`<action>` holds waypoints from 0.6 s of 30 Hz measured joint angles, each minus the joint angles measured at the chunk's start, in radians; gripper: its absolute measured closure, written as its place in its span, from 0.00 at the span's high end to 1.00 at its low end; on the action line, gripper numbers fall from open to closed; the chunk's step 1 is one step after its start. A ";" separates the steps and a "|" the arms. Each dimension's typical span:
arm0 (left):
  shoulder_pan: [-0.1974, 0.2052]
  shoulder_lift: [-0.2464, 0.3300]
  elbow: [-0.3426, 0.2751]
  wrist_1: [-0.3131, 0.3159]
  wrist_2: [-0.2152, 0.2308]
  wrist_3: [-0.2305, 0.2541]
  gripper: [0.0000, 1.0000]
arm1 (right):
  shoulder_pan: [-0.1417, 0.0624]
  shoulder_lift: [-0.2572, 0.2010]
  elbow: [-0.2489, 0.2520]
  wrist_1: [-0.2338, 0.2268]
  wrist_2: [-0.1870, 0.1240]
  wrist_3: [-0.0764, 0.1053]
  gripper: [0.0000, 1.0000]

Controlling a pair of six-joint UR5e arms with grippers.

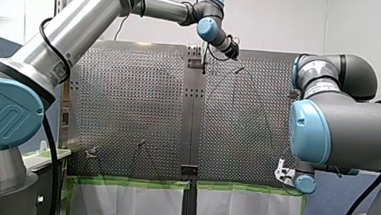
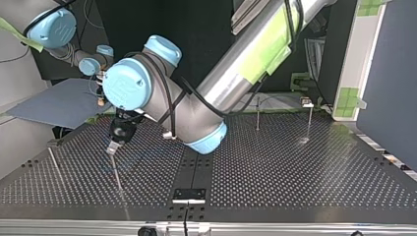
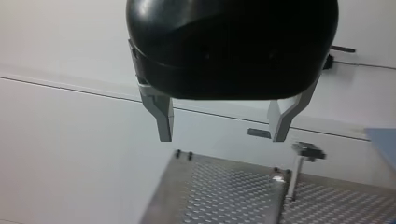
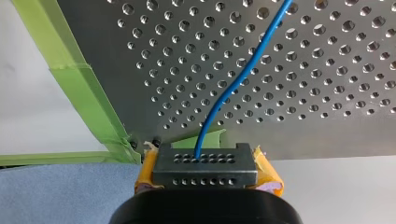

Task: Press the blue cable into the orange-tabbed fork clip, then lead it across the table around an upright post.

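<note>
In the right wrist view the blue cable (image 4: 224, 93) leaves the shut tips of my right gripper (image 4: 204, 161), which has yellow pads (image 4: 268, 175), and runs ahead over the perforated table (image 4: 327, 70). That gripper (image 1: 283, 172) hangs by the table's near right edge in the front view. My left gripper (image 3: 223, 135) is black with metal fingers (image 3: 163, 121), open and holding nothing, high over the far side of the table (image 1: 233, 51). In the top view it (image 2: 114, 146) hovers just above a thin upright post (image 2: 118, 174). No orange-tabbed clip can be made out.
Two more upright posts (image 2: 257, 114) (image 2: 309, 120) stand at the top view's right, and a slanted rod (image 2: 54, 162) at its left. A post with a flat head (image 3: 299, 163) rises ahead of my left gripper. Green tape (image 1: 134, 182) lines the table's near edge. A blue panel stands beside my right gripper.
</note>
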 joint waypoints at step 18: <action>0.001 0.000 0.056 -0.071 -0.003 -0.008 1.00 | -0.007 0.000 0.000 0.002 0.000 0.012 0.00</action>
